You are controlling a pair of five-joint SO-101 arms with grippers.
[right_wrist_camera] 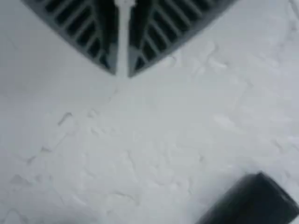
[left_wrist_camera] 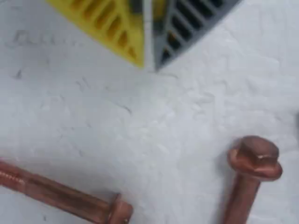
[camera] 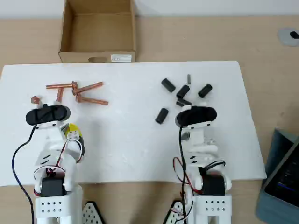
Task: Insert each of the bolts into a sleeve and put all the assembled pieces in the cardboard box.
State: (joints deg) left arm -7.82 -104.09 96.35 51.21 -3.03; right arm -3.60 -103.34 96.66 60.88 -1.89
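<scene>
Several copper bolts (camera: 77, 92) lie scattered on the left part of the white foam mat (camera: 126, 140). Several black sleeves (camera: 183, 91) lie on its right part. The cardboard box (camera: 70, 32) stands open and empty beyond the mat's far left edge. My left arm (camera: 48, 115) sits just in front of the bolts. Its gripper (left_wrist_camera: 149, 65), with one yellow and one grey finger, is shut on nothing above the mat, close to two bolts (left_wrist_camera: 254, 158) (left_wrist_camera: 60, 196). My right arm (camera: 196, 116) sits just in front of the sleeves. Its gripper (right_wrist_camera: 122, 72) is shut and empty, near one sleeve (right_wrist_camera: 250, 200).
The mat lies on a wooden table. A dark case (camera: 282, 182) sits at the right edge beside the mat. A small grey disc (camera: 288, 36) lies at the far right corner. Bare mat spreads between the two arms.
</scene>
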